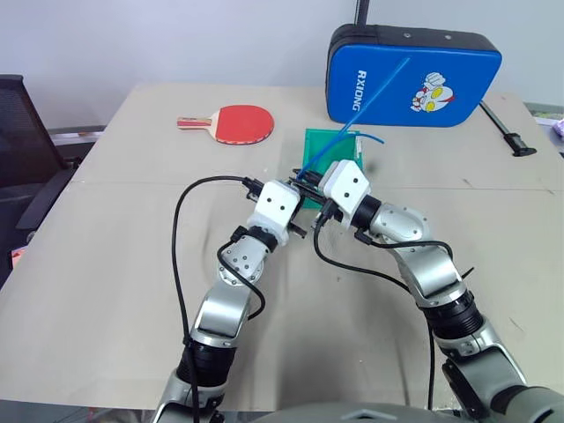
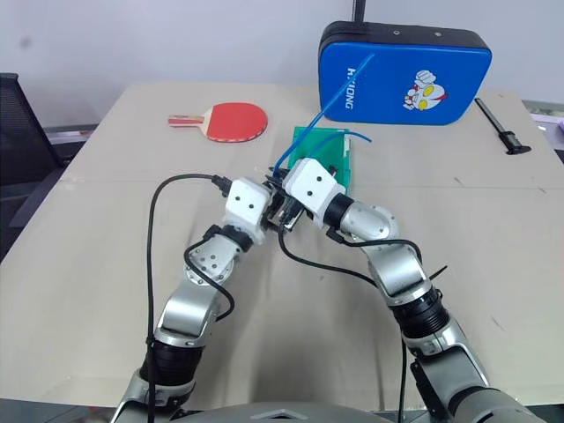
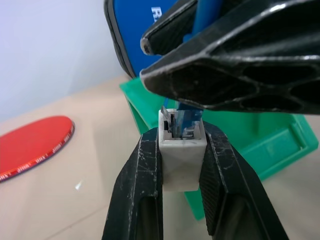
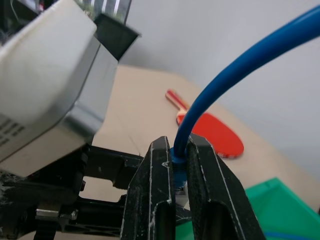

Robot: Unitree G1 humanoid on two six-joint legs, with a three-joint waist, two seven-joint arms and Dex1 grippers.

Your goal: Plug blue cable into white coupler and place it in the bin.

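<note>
Blue cable [image 4: 235, 70] arcs up from the right gripper [image 4: 179, 165], whose two black fingers are clamped on it just behind its plug. That plug sits in the socket of the white coupler [image 3: 182, 150] — a small boxy block pinched between the left gripper's [image 3: 182, 175] fingers. Both grippers meet above the tan table [image 1: 106, 264], at the near edge of the green bin [image 1: 319, 145]. Beyond lie a red table-tennis paddle [image 1: 238, 123] and a blue padded case [image 1: 414, 75].
</note>
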